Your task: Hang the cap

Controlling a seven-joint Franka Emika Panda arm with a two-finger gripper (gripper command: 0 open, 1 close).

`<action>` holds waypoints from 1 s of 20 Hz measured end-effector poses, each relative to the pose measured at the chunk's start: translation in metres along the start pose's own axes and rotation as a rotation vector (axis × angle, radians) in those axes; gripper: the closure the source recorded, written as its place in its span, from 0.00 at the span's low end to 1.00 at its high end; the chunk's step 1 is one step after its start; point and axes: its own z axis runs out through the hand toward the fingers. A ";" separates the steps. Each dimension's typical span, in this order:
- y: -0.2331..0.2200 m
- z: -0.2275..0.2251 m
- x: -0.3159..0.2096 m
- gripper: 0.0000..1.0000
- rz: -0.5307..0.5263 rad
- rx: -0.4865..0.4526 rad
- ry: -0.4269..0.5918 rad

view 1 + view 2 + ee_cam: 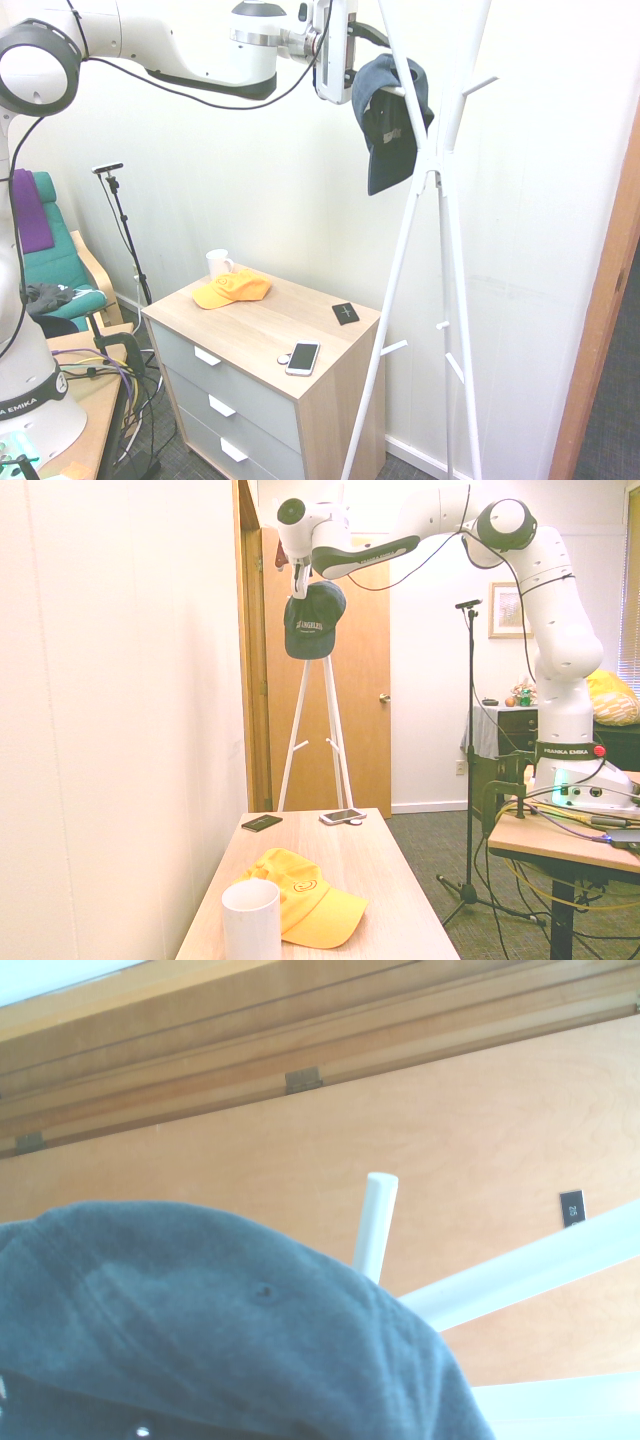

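The dark slate-blue cap (pixel 390 115) hangs high on the white coat stand (pixel 432 200), draped over one of its upper pegs with the brim pointing down. In the second exterior view the cap (pixel 313 620) shows its white lettering, against the coat stand (pixel 310 720). My gripper (pixel 372 48) sits right at the cap's crown, at the top of the stand, and the gripper (pixel 300 584) touches or nearly touches the fabric. The wrist view shows the cap (pixel 220 1330) from close by, with a white peg (pixel 378 1220) rising behind it.
Below stands a wooden dresser (pixel 330 350) bearing an orange-yellow cap (pixel 232 289), a white mug (pixel 218 263), a phone (pixel 303 357) and a small black card (pixel 346 313). A wooden door (pixel 350 680) is behind the stand. A green chair (pixel 55 260) is at the left.
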 end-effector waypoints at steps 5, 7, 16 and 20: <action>-0.001 0.000 -0.001 0.00 0.002 0.008 -0.008; -0.002 -0.002 -0.001 0.00 0.003 0.013 -0.008; 0.007 -0.066 0.007 0.00 0.141 0.344 -0.295; 0.014 -0.076 0.009 0.00 0.180 0.500 -0.479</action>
